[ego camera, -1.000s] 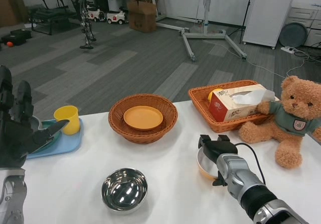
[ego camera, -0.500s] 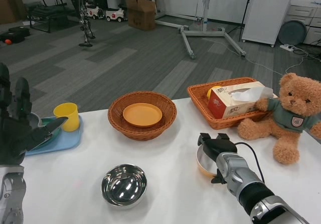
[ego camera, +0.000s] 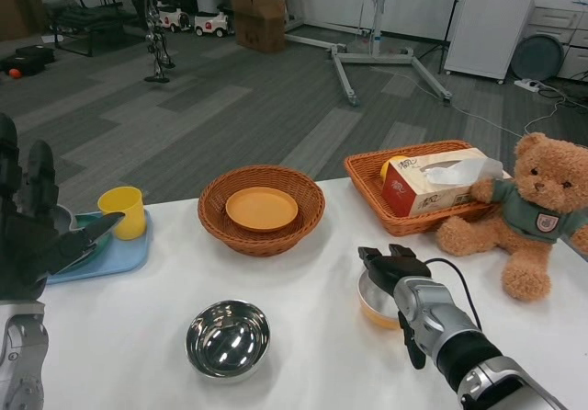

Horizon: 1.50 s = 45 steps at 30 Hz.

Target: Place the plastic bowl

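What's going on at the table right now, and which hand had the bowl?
The right hand has let go of the orange plastic bowl, which rests on the white table near the teddy bear. The left hand waits raised at the left edge, open, beside the blue tray with the yellow cup. A steel bowl and a round wicker basket sit untouched.
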Available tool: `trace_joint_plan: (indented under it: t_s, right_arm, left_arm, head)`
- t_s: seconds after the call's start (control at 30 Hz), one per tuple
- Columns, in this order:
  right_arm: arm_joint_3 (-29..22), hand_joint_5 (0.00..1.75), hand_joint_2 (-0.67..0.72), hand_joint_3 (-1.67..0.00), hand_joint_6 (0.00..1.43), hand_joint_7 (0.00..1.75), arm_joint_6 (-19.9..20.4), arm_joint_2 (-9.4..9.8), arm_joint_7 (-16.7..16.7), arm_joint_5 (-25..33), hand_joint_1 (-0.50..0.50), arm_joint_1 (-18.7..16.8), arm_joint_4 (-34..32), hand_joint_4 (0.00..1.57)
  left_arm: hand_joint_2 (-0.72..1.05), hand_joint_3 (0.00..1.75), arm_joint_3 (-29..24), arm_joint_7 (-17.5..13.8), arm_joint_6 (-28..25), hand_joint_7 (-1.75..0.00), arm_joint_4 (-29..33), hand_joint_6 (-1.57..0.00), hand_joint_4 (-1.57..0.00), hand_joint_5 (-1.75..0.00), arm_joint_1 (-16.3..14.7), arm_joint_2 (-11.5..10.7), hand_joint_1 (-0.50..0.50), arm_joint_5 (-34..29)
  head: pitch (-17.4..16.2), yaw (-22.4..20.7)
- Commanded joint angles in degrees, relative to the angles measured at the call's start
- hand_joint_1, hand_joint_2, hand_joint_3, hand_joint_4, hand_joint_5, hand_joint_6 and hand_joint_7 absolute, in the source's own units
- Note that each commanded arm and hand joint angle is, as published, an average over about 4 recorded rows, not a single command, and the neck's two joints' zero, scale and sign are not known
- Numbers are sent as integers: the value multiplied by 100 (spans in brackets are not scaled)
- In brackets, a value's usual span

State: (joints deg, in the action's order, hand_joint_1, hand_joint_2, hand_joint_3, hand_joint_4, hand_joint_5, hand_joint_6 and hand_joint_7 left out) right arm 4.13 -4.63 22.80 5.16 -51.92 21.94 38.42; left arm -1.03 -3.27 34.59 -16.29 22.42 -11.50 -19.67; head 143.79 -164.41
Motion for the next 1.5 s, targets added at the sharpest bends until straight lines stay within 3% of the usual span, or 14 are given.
trace_joint_plan:
  t_s: [0.03, 0.33, 0.67, 0.77, 0.9, 1.03, 1.17, 1.27, 1.4, 1.5]
  right_arm:
    - [-82, 0, 68, 0, 0, 0, 6, -58, 198, -11, -46, -182, -159, 0]
    - [-730, 0, 71, 0, 0, 0, 125, -91, 248, 16, -46, -599, -1319, 0]
    - [-1499, 0, 72, 0, 0, 0, 674, -118, 165, 785, -46, -878, -2835, 0]
    - [-1633, 0, 72, 0, 0, 0, 1092, -118, -112, 1413, -46, -927, -2985, 0]
    - [-1631, 0, 69, 0, 0, 0, 1843, -109, -468, 3013, -46, -942, -2835, 0]
    - [-1305, 0, 66, 0, 0, 0, 2700, -34, -710, 4639, -46, -889, -2378, 0]
    - [-831, 0, 65, 0, 0, 0, 3105, 102, -798, 5874, -46, -749, -2084, 0]
    - [-708, 0, 60, 0, 0, 0, 3287, 122, -892, 5990, -46, -700, -2075, 0]
    - [-642, 0, 60, 0, 0, 0, 3812, 76, -1378, 5957, -46, -665, -2058, 0]
    - [-624, 0, 60, 0, 0, 0, 3953, 67, -1576, 6001, -46, -643, -2000, 0]
  left_arm:
    - [60, 0, -28, -7, 57, 0, -50, 0, 0, 0, 26, 25, -47, -37]
    - [60, 0, -24, -7, 66, 0, -50, 0, 0, 0, 26, 25, -46, -37]
    - [60, 0, 2, -7, 66, 0, -50, 0, 0, 0, 50, 25, -46, -37]
    - [60, 0, 13, -7, 66, 0, -59, 0, 0, 0, 50, 25, -46, -37]
    - [60, 0, 20, -7, 66, 0, -68, 0, 0, 0, 52, 30, -46, -37]
    - [60, 0, 24, -7, 66, 0, -85, 0, 0, 0, 52, 30, -46, -37]
    - [60, 0, 37, -7, 66, 0, -103, 0, 0, 0, 52, 25, -46, -37]
    - [60, 0, 35, -7, 74, 0, -103, 0, 0, 0, 52, 25, -46, -37]
    - [60, 0, 44, -7, 83, 0, -105, 0, 0, 0, 37, 30, -46, -39]
    - [60, 0, 46, -7, 83, 0, -112, 0, 0, 0, 21, 30, -46, -46]
  head:
    - [1, -5]
    - [8, 4]
    - [118, 22]
    - [332, -27]
    - [766, -216]
    - [875, -283]
    - [1001, -343]
    - [1105, -410]
    - [1207, -461]
    - [1280, -484]
